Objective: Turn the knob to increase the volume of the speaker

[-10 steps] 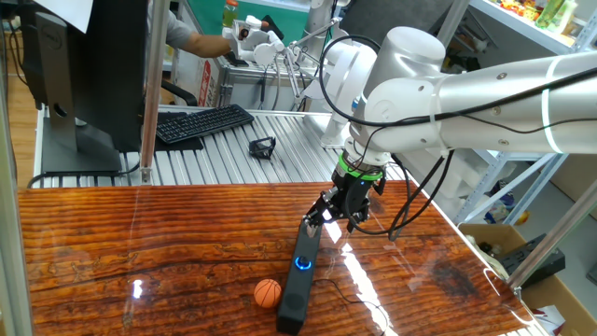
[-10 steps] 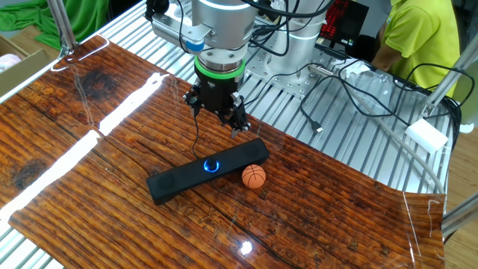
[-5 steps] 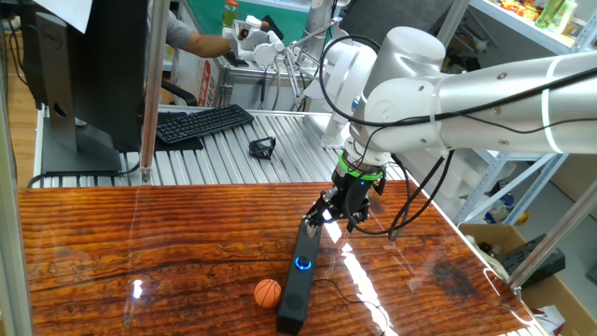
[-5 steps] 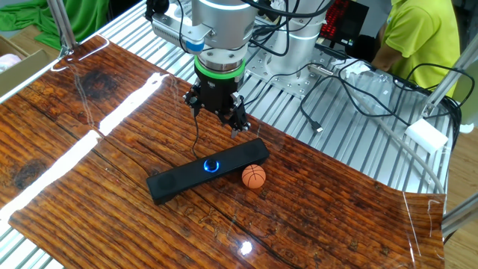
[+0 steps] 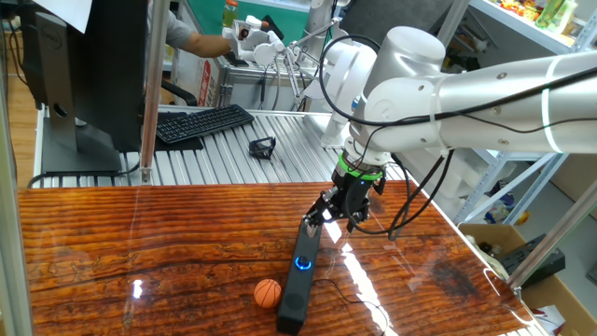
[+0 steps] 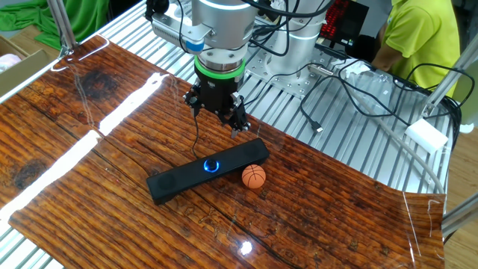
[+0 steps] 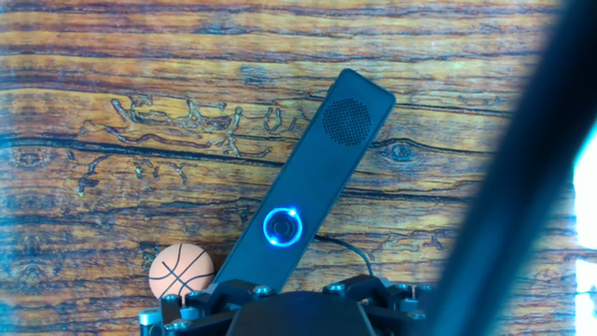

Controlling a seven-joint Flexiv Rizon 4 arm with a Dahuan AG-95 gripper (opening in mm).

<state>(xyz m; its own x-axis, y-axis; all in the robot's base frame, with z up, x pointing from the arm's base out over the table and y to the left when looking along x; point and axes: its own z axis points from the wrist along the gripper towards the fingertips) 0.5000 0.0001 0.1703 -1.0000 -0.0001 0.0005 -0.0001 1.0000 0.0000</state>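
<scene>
The gripper (image 6: 216, 118) hangs open above the table (image 6: 89, 187), holding nothing — well above the speaker (image 6: 207, 169). The knob (image 6: 212, 165) glows blue mid-bar; a ball (image 6: 254, 175) sits beside it.

- One speaker (image 6: 207, 170), near the middle of the table (image 6: 89, 202).
- One knob (image 6: 212, 165), on the speaker.
- One orange ball (image 6: 254, 175), touching or just beside the speaker.
- One gripper (image 6: 216, 116).
- One keyboard (image 5: 202, 122), beyond the table's far edge.
- One monitor (image 5: 86, 65), beside the keyboard.
</scene>
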